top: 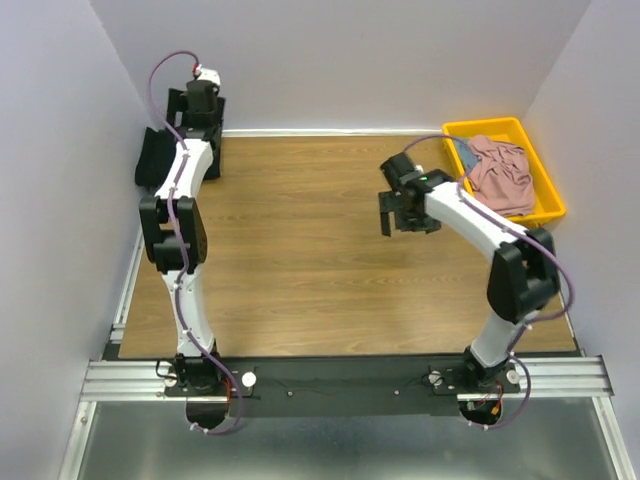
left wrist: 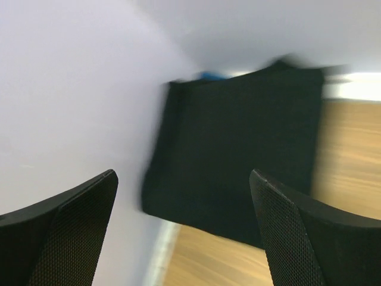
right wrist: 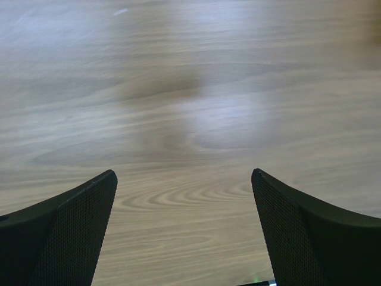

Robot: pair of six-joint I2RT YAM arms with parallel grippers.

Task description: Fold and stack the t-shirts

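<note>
Wood table (top: 300, 260): brown boards run between the two arms, with pale walls on three sides.
Black t-shirt (top: 153, 160): folded into a dark block at the far left corner, up against the left wall. In the left wrist view it fills the middle of the picture, blurred.
Left gripper (left wrist: 181, 174): fingers spread wide with nothing between them. It is held above the far left corner, near the black t-shirt, and I can't see it touching the cloth.
Right gripper (right wrist: 183, 174): fingers wide apart, gripping nothing, with only wood grain below. From above it hangs over the table right of centre, near the bin but apart from it.
Yellow bin (top: 549, 190): sits at the far right corner of the table.
Pink t-shirt (top: 500, 172): crumpled and unfolded, heaped inside the yellow bin.
Blue cloth (top: 462, 152): a sliver shows in the bin at the pink t-shirt's left edge, too little to say more.
</note>
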